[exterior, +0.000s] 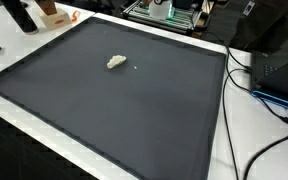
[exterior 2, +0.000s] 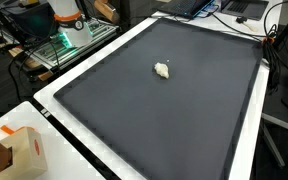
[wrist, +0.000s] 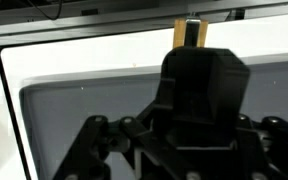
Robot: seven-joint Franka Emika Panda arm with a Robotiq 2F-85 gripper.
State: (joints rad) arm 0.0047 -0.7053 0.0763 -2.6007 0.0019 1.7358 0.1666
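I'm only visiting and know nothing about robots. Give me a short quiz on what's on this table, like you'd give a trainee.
1. True or false: the small white lump lies on the dark mat.
2. What colour is the table around the mat? A white, B red, C green.
3. Does the wrist view show whether the jaws are open or shut?
Key: 1 true; 2 A; 3 yes, they are part open, around a held thing.

The black hand [wrist: 189, 140] fills the wrist view — fingertips near the middle.
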